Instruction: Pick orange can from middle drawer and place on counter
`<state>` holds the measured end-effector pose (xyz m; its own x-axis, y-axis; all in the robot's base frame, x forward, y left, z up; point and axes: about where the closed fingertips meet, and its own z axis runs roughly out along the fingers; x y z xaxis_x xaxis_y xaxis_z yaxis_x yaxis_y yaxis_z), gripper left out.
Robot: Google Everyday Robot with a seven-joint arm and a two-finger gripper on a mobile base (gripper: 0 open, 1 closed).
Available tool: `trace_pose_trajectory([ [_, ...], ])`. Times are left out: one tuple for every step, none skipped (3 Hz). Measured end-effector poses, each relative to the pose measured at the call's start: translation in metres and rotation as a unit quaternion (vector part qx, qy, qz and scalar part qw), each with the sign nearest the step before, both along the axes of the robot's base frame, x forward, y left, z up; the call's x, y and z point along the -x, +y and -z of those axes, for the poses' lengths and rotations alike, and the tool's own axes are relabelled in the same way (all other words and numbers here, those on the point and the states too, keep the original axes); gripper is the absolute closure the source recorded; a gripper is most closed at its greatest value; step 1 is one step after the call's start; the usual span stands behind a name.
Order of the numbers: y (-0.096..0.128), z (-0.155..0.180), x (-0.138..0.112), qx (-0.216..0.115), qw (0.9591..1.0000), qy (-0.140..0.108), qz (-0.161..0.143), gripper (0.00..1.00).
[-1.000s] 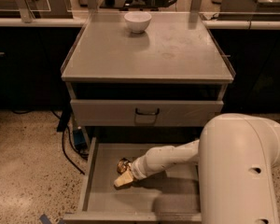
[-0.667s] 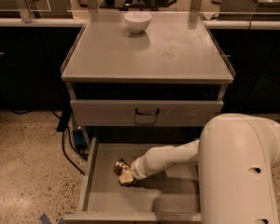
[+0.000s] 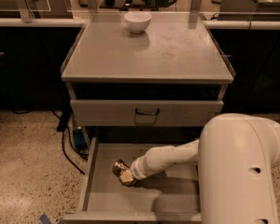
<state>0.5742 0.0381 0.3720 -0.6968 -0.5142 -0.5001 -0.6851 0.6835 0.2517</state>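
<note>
The orange can (image 3: 120, 169), shiny gold and crinkled, lies on the floor of the open middle drawer (image 3: 107, 197), left of centre. My gripper (image 3: 130, 174) is at the end of the white arm, reaching down into the drawer from the right, right against the can. The gripper's tan finger shows in front of the can. The counter (image 3: 168, 55) is the flat gray cabinet top above the drawers.
A white bowl (image 3: 137, 21) stands at the back of the counter. The upper drawer (image 3: 147, 112) with a black handle is closed above the open one. My large white arm body (image 3: 242, 171) fills the lower right. Black cables (image 3: 65, 143) lie on the floor left of the cabinet.
The can has shifted slightly left and down in view at the gripper's tip and looks more turned. The arm has barely moved.
</note>
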Motion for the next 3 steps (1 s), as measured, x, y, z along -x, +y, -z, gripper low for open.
trace_pose_trajectory([
  [0.0, 0.0, 0.0, 0.0, 1.0, 0.0, 0.0, 1.0],
  [0.003, -0.015, -0.001, -0.01, 0.9998, 0.012, -0.011, 1.0],
  [0.005, -0.068, -0.016, -0.055, 0.998, 0.012, -0.029, 1.0],
])
